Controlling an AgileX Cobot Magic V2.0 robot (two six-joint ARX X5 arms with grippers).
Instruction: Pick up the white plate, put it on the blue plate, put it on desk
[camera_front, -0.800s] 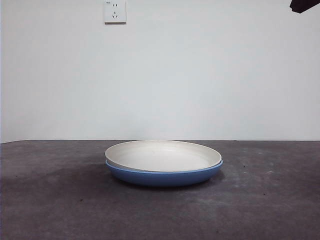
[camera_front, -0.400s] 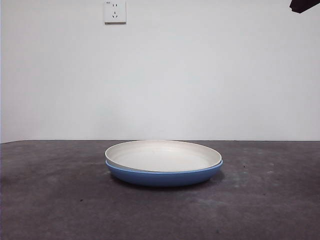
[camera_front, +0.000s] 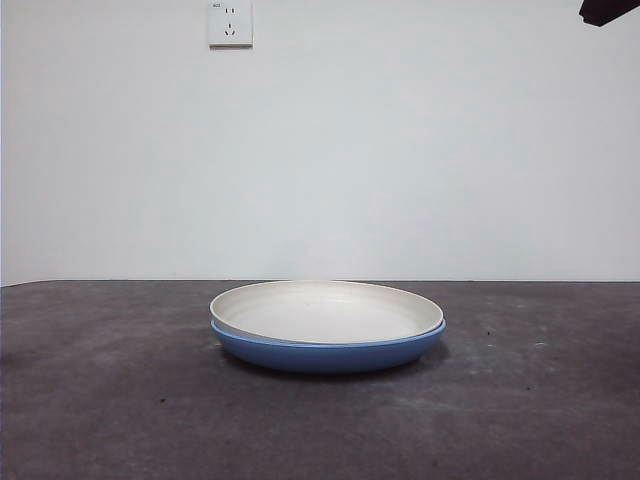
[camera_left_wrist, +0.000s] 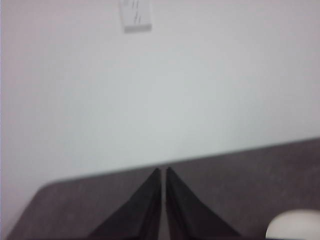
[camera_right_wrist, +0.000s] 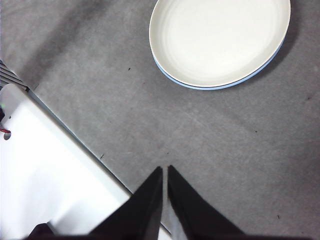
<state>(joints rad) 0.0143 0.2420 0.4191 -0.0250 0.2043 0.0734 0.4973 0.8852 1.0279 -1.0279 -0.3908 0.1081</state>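
Observation:
The white plate (camera_front: 325, 311) lies nested in the blue plate (camera_front: 330, 354) at the middle of the desk (camera_front: 110, 400). In the right wrist view the white plate (camera_right_wrist: 220, 40) covers the blue plate, of which only a thin rim (camera_right_wrist: 252, 74) shows. My right gripper (camera_right_wrist: 164, 172) is shut and empty, high above the desk (camera_right_wrist: 225, 150) and well apart from the plates. My left gripper (camera_left_wrist: 163, 172) is shut and empty, raised and facing the wall; an edge of the white plate (camera_left_wrist: 295, 225) shows in its view. A black arm tip (camera_front: 607, 10) shows at the top right corner.
A wall socket (camera_front: 230, 22) is on the white wall behind the desk. A white block (camera_right_wrist: 45, 170) lies along the desk's edge in the right wrist view.

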